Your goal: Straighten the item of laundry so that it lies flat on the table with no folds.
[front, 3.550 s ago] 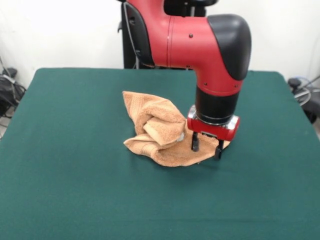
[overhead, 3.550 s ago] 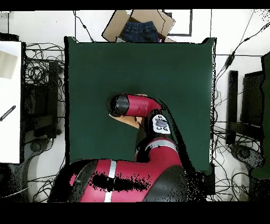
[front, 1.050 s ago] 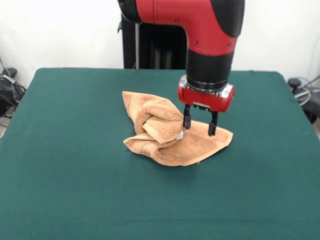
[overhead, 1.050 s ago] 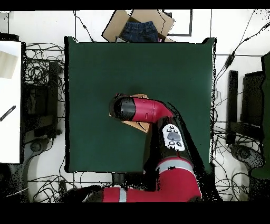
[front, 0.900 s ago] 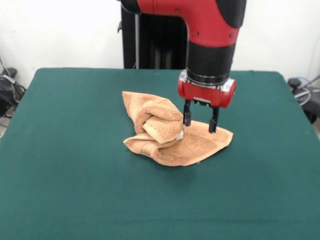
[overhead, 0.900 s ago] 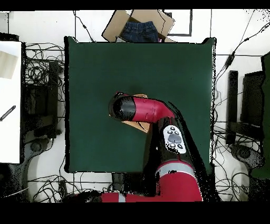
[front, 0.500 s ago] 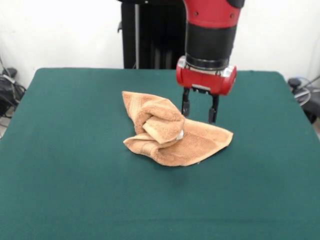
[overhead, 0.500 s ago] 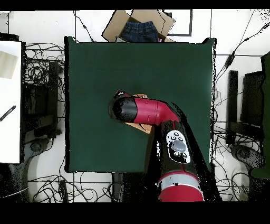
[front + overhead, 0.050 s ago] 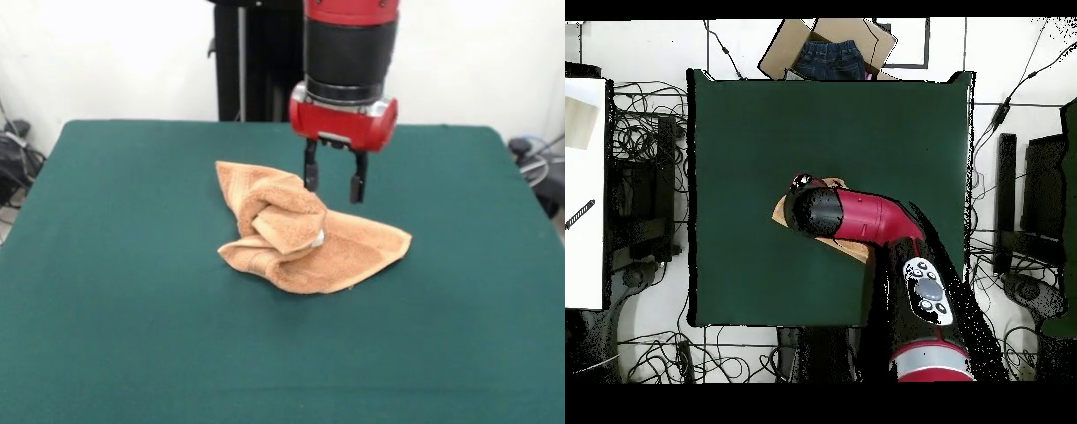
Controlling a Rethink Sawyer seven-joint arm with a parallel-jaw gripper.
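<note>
Orange-tan terry cloth, the towel (image 9: 305, 237) lies crumpled near the middle of the desk (image 9: 132, 336), whose top is dark green felt. Taking the towel as the landmark, in the front view its left part is bunched into a raised roll with a thick folded lump on top, and a woven band shows along the low fold at its near-left edge. Its right part spreads flatter and runs out to a blunt corner pointing right. None of it hangs over a desk edge; green surface shows on all sides of it.

High above the towel hangs the gripper (image 9: 333, 183), carried by the red and black arm (image 9: 347, 53) that comes straight down. Its jaws stand apart, two dark fingers (image 9: 357, 186) pointing down with a clear gap between them and nothing held. The left finger appears against the top of the bunched roll; the right one shows green desk behind it. The tips do not touch the cloth; they hang well above it.

From overhead, the arm (image 9: 865, 220) covers most of the towel (image 9: 781, 212); only thin tan slivers show beside the wrist. Beyond the desk's edge farthest from the towel sits an open cardboard box (image 9: 880, 40) holding dark blue cloth (image 9: 830, 58). Tangled cables (image 9: 640, 130) lie on the floor past the desk's sides.
</note>
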